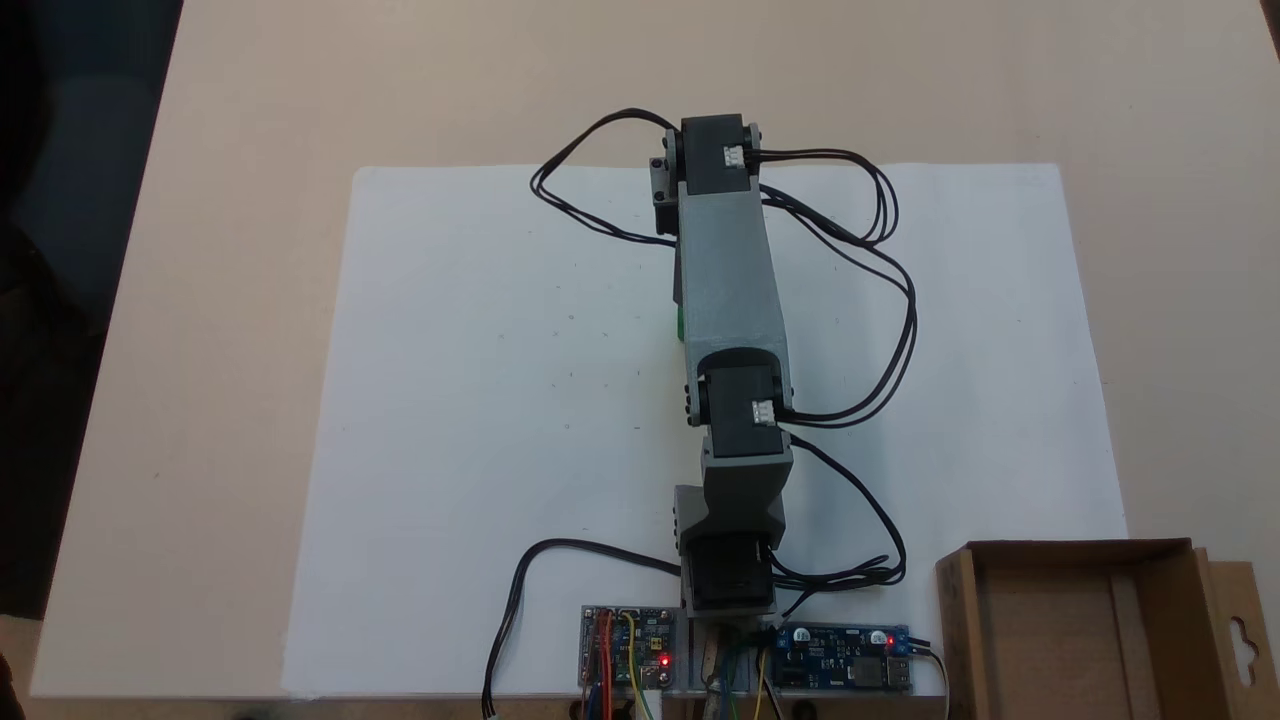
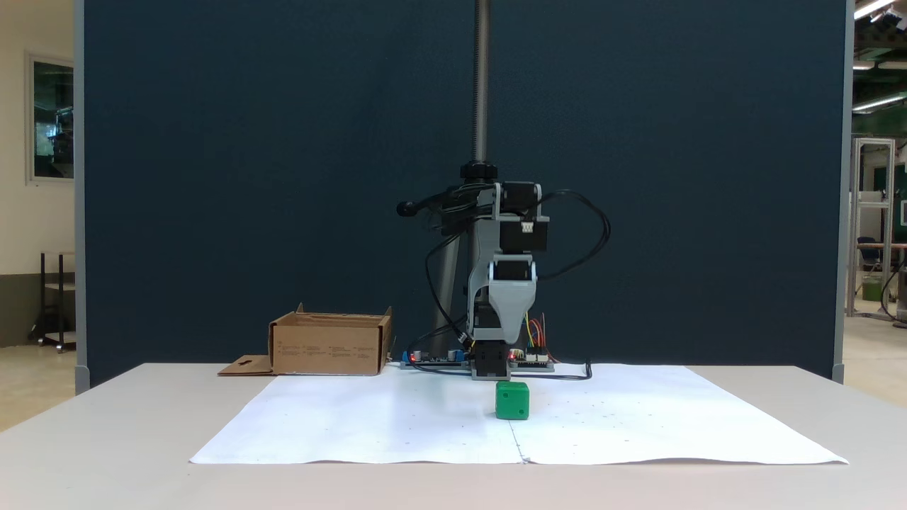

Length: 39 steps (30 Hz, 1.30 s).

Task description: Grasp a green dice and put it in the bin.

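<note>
The green dice (image 2: 512, 400) sits free on the white paper, in front of the arm's base. From above only a green sliver of the dice (image 1: 681, 325) shows beside the grey arm link (image 1: 730, 260) that covers it. The arm is folded. Its grey tapered end, which I take for the gripper (image 2: 510, 337), points down above the dice and clear of it; its jaws cannot be told apart. The bin (image 2: 329, 345), a brown cardboard box, stands at the left beside the base. From above the bin (image 1: 955, 630) is at the lower right, with nothing inside.
A white paper sheet (image 1: 500, 420) covers the middle of the beige table. Two circuit boards (image 1: 630, 650) flank the base, and black cables (image 1: 900, 300) loop off the arm's right. The bin's flap (image 1: 1240, 630) has a keyhole slot. A metal pole (image 2: 482, 85) rises behind the arm.
</note>
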Each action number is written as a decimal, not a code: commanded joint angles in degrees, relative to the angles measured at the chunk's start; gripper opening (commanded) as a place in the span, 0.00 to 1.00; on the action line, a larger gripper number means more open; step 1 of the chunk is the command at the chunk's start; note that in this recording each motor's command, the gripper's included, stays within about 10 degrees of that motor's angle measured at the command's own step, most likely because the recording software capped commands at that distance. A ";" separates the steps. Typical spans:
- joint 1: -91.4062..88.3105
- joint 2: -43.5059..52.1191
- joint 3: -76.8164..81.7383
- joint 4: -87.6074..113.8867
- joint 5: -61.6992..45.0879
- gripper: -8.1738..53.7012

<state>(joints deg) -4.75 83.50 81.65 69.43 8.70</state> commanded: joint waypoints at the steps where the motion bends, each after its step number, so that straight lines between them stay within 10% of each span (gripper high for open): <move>1: -1.14 0.62 -2.90 4.04 -0.97 0.84; 39: -1.05 -6.24 -2.46 0.88 -5.89 0.85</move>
<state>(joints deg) -4.92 76.64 80.68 69.43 5.80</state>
